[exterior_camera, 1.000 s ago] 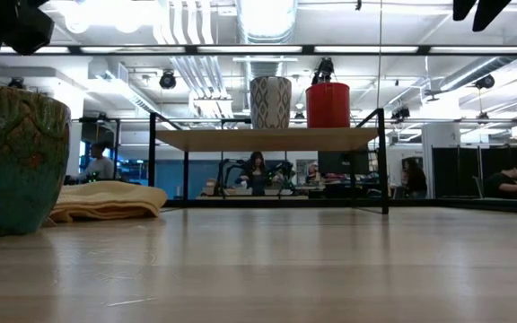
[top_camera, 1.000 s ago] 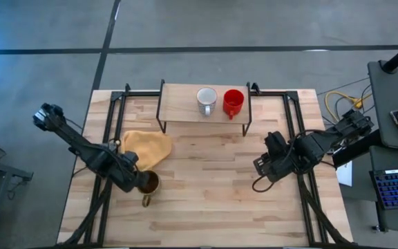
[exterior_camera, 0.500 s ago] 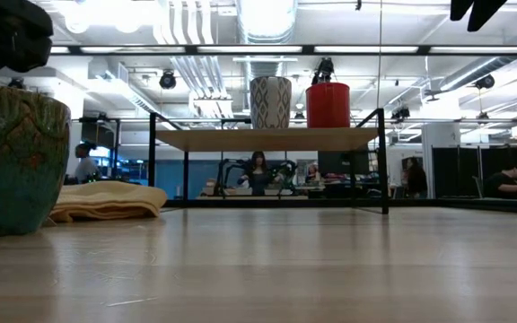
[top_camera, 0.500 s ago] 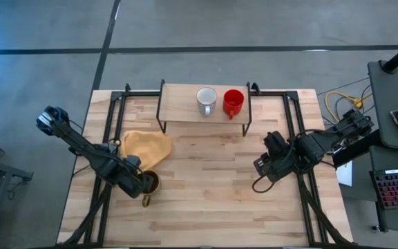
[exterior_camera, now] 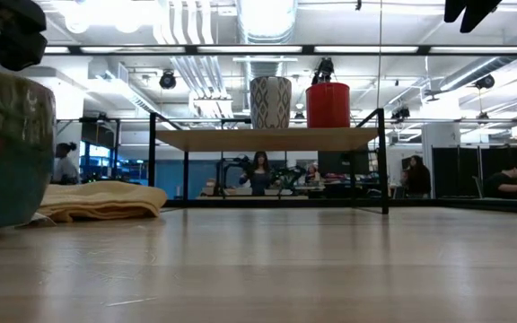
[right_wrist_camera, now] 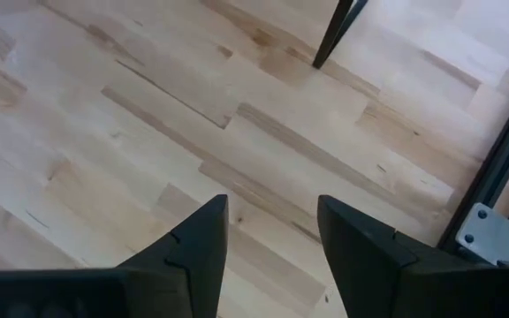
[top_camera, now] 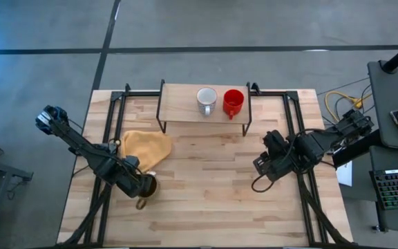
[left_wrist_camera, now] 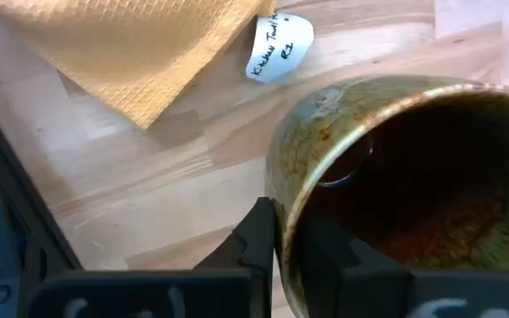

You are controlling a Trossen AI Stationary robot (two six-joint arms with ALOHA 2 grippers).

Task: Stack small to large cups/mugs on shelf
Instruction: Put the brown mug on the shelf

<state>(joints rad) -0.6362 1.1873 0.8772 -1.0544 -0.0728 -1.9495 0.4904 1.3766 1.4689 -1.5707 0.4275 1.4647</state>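
The brown-olive mug with a dark inside stands near the table's left front, its handle toward the near edge. My left gripper is over it, shut on its rim. In the low view the mug fills the left edge under the gripper. The white mug and the red mug stand side by side on the right half of the shelf. My right gripper hangs open over bare table at the right. My left gripper pinches the mug's wall at the rim, one finger outside and the other inside the dark hollow. The fingers come from above, slanting down. The mug stays about upright, its base at the tabletop; whether it is lifted I cannot tell.
A folded yellow cloth with a white label lies just beyond the brown mug, between it and the shelf's left leg. Black rails run along both table sides. Bare wood spans the middle.
My left gripper has moved a little toward the near edge and down over the brown-olive mug and now has its rim between the fingers. The mug has shifted slightly, sliding leftward in the low view. The right arm has kept still.
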